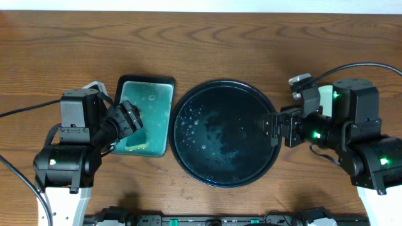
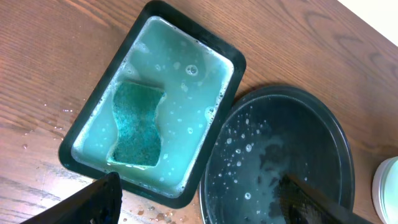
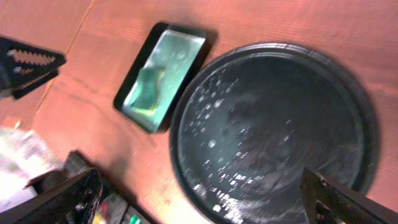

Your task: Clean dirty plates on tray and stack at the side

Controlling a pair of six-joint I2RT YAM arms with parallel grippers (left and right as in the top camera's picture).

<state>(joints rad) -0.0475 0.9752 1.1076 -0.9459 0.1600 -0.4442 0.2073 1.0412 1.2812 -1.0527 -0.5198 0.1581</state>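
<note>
Overhead view: the tray (image 1: 223,135) lies at the centre of the tabletop (image 1: 201,44) and carries no plates, only suds and a film of water. A rectangular tray (image 2: 238,62) of teal soapy water sits just beside it on the left, with a sponge (image 2: 137,124) lying in it untouched.

The left hand (image 1: 130,119) hovers over that rectangular tray, fingers spread wide and holding nothing. The right hand (image 1: 274,129) hangs over the round tray's right rim, likewise spread apart and empty.

Of the plates (image 2: 388,186), only a pale rim shows at the edge of the left wrist view, off the tray to its right. The right arm hides most of them from above, so neither their number nor their stacking can be confirmed.

Judgement: washing appears finished and the task is at or near its close. The next move calls for drawing the right arm back without brushing the plates beneath it.
</note>
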